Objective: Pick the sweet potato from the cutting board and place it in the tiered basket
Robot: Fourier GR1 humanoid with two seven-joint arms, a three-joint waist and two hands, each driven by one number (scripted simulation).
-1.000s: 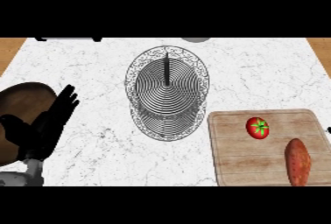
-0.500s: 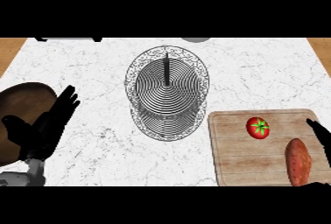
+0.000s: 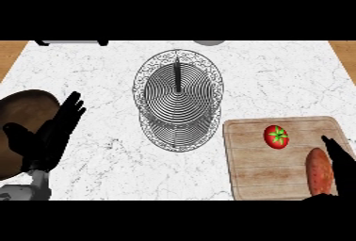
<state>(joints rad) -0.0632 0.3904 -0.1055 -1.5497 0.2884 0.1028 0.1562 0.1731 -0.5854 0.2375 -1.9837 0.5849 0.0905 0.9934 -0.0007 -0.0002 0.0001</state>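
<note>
Sweet potato: long reddish-orange sweet potato (image 3: 319,171), tapered w/ rounded ends, smooth skin, lying lengthwise near the right edge of the light wooden cutting board (image 3: 257,160), toward its near corner.
Board: sits at the lower right of the white marble table (image 3: 104,70); a red tomato w/ green star-shaped stalk (image 3: 276,136) lies on it too, up and to the left of the sweet potato, apart from it.
Right robot hand: black right robot hand (image 3: 341,157) in at the right edge, fingers straight and pointing up-left, spread not curled, right alongside the sweet potato's right flank; can't tell if it touches. Nothing held.
Basket: round black wire tiered basket (image 3: 179,101), two rings of concentric wire w/ a centre post, mid-table, left of the board and just beside its top-left corner.
Left robot hand: black left robot hand (image 3: 49,134) at the left side, fingers straight and up, relaxed, holding nothing.
Also: brown round bowl (image 3: 24,108) at the left edge, partly behind that hand.
</note>
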